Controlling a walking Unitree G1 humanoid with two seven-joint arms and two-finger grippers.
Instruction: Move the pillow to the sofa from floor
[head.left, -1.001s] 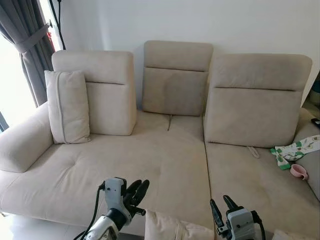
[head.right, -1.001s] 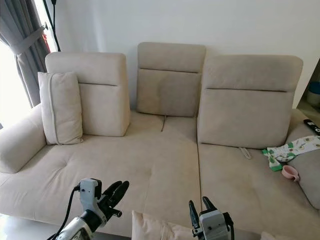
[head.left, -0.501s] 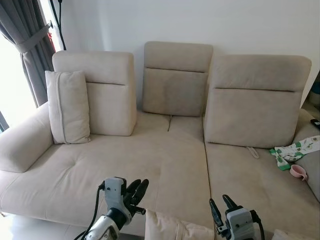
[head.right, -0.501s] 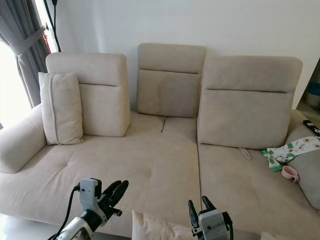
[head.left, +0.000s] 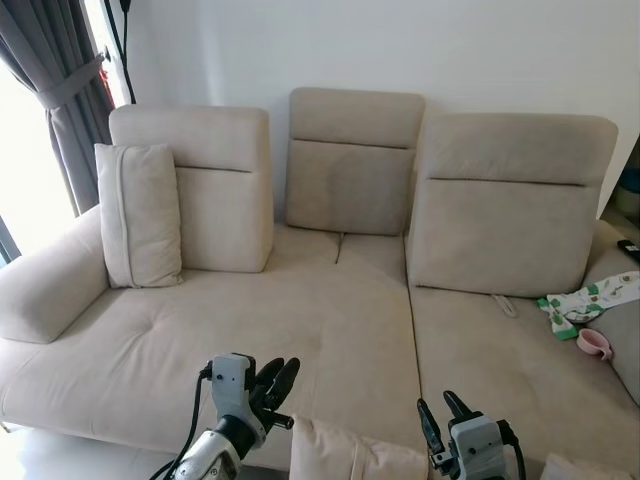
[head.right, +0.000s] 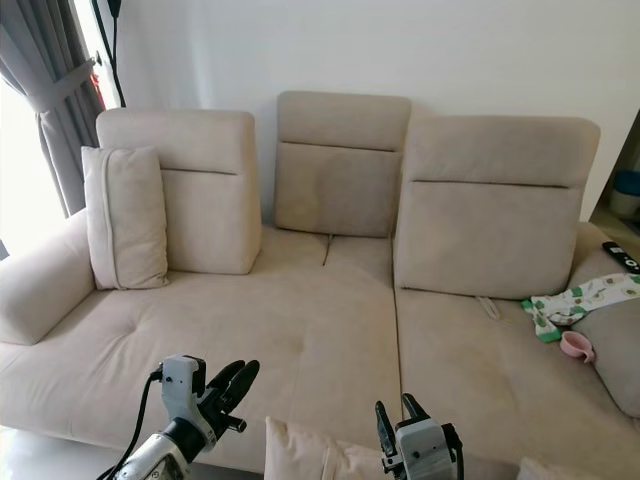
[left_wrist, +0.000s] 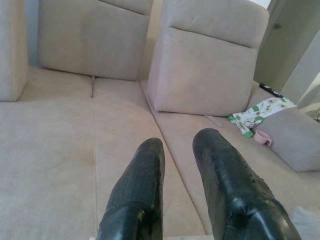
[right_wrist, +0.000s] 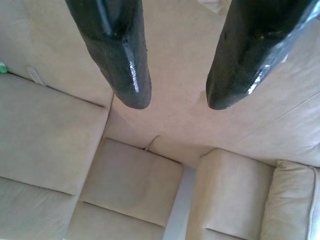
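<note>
A beige pillow (head.left: 350, 455) pokes up at the bottom edge of the eye views, between my two arms and in front of the sofa's seat (head.left: 300, 330). My left gripper (head.left: 277, 379) hangs just left of the pillow's top corner. It is open, and the left wrist view shows its fingers (left_wrist: 142, 175) apart over the seat. My right gripper (head.left: 440, 418) stands just right of the pillow, also open with nothing between its fingertips (right_wrist: 132, 90). Whether either arm touches the pillow is hidden below the frame.
A second beige pillow (head.left: 140, 215) stands against the sofa's left armrest. A green-and-white cloth (head.left: 590, 300), a pink cup (head.left: 597, 343) and a remote (head.left: 630, 247) lie at the right end. A grey curtain (head.left: 60, 90) hangs at far left.
The whole picture has shifted slightly, so the camera moved a little. Both grippers and the pillow keep the same places relative to each other.
</note>
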